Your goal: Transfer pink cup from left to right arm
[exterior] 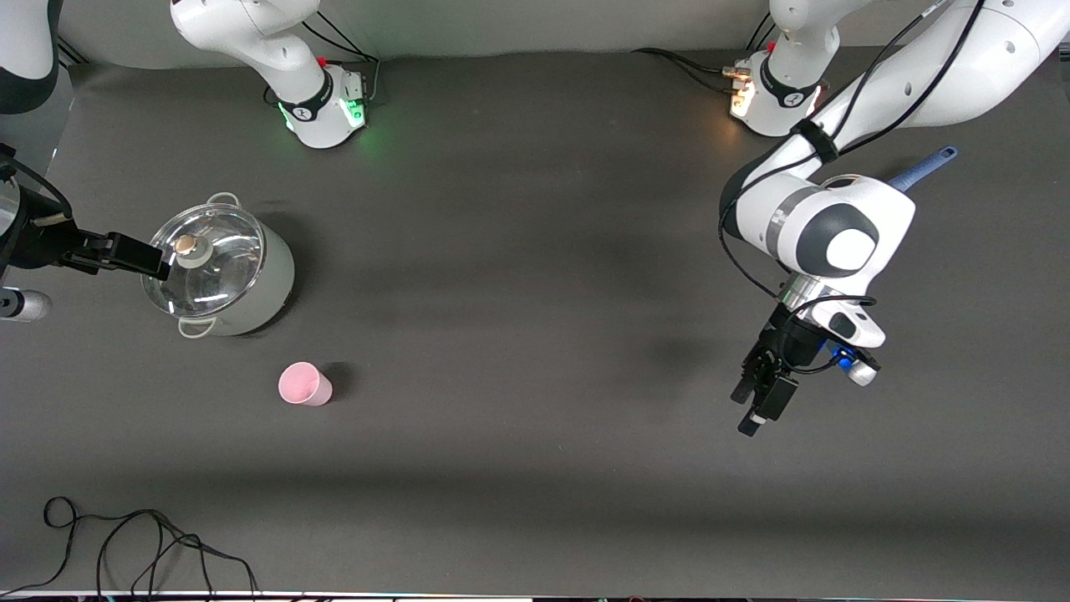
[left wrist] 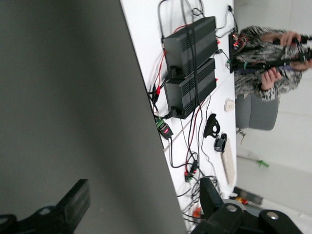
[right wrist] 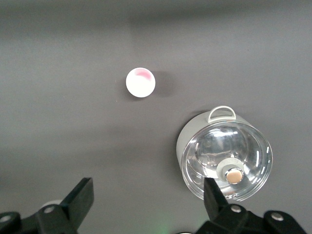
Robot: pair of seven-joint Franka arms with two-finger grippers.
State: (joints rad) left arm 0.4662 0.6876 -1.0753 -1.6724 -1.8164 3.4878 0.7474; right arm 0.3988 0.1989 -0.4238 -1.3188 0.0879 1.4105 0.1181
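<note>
Pink cup [exterior: 304, 385] stands upright on the table [exterior: 518, 251], near the lidded pot [exterior: 219, 270] and nearer the front camera. Left gripper [exterior: 759, 400] hangs spread at the left arm's end; right gripper [exterior: 138, 256], also spread, hovers beside the pot.

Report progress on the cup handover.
The handover looks done. The cup stands upright on the table, nearer the camera than the lidded pot, on the right arm's side. In hand: nothing; the left gripper hangs open at its own end, the right gripper open beside the pot. Left: only the left arm's withdrawal.
</note>
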